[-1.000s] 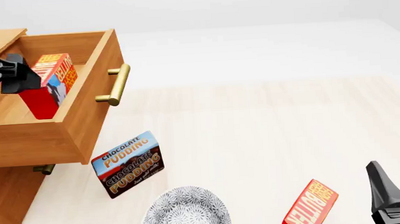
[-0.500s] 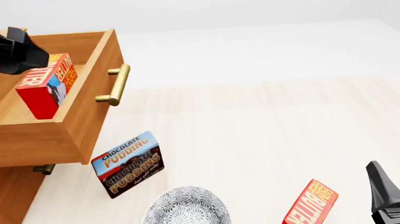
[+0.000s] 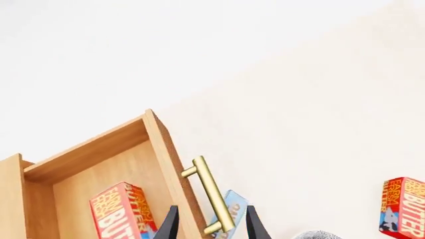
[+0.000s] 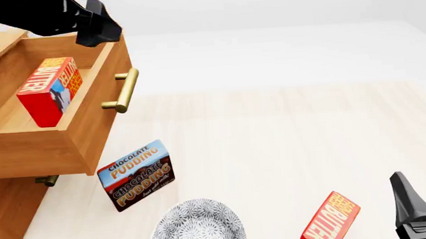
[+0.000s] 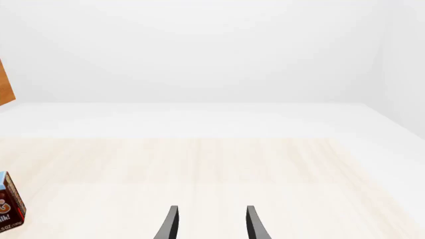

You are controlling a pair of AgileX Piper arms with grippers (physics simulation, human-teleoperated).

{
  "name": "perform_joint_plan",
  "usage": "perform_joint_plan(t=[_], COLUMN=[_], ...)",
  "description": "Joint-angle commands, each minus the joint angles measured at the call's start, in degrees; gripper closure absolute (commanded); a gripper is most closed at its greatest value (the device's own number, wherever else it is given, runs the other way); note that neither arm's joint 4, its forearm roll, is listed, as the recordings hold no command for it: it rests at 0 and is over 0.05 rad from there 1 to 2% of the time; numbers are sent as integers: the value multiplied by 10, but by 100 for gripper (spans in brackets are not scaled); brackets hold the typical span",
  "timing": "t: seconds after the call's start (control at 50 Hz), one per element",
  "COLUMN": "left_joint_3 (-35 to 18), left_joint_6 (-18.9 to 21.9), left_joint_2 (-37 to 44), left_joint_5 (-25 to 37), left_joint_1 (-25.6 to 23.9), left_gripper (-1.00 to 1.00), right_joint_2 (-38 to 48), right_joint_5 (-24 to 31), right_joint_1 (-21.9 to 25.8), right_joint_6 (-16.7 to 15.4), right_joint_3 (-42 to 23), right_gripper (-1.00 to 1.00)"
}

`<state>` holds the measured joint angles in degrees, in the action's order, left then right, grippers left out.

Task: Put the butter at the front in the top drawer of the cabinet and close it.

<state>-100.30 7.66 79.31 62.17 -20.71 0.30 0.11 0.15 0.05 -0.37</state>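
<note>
A light-brown wooden cabinet [image 4: 8, 212] with visible grain stands at the left of a pale wood-plank table [image 4: 289, 148]. Its top drawer [image 4: 87, 124], an open-topped wooden box with a cylindrical brass bar handle [image 4: 124, 90] on its front, is pulled out. Inside it stands a small red cardboard box with an orange face and white "BUTTER" lettering [image 4: 50, 90], leaning a little, touched by nothing.

On the table just in front of the drawer stands a brown-and-blue box reading "CHOCOLATE PUDDING" [image 4: 136, 175]. Near the front edge sit a round grey speckled plate [image 4: 197, 227] and a second, matching red "BUTTER" box [image 4: 329, 222].

The black left gripper [image 4: 96, 28] hovers above the drawer's front top edge, empty; in its wrist view its two thin fingers [image 3: 168, 226] stand apart, with the brass handle seen between them. The black right gripper [image 4: 425, 195] rests low at the right, beside the second butter box, its fingers [image 5: 170, 224] apart and holding nothing.
</note>
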Motion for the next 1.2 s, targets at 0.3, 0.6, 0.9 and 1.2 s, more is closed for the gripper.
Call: perform_joint_plan(t=[0.3,0.6,0.9,1.2], left_joint_3=[-61,-54,-17,27], left_joint_6=[-40,-77,-105,-139], left_joint_2=[112,172,194,212], left_joint_5=[-52,-107,-161,-213], left_joint_1=[-99,-131,-123,-118], left_gripper=[-100,-100,-100,-100], right_joint_2=[-1,-1,-1,-1], right_joint_5=[0,0,0,0], right_joint_1=[0,0,0,0], right_joint_6=[0,0,0,0], right_joint_3=[0,0,0,0], right_gripper=[-100,-100,-100,-100])
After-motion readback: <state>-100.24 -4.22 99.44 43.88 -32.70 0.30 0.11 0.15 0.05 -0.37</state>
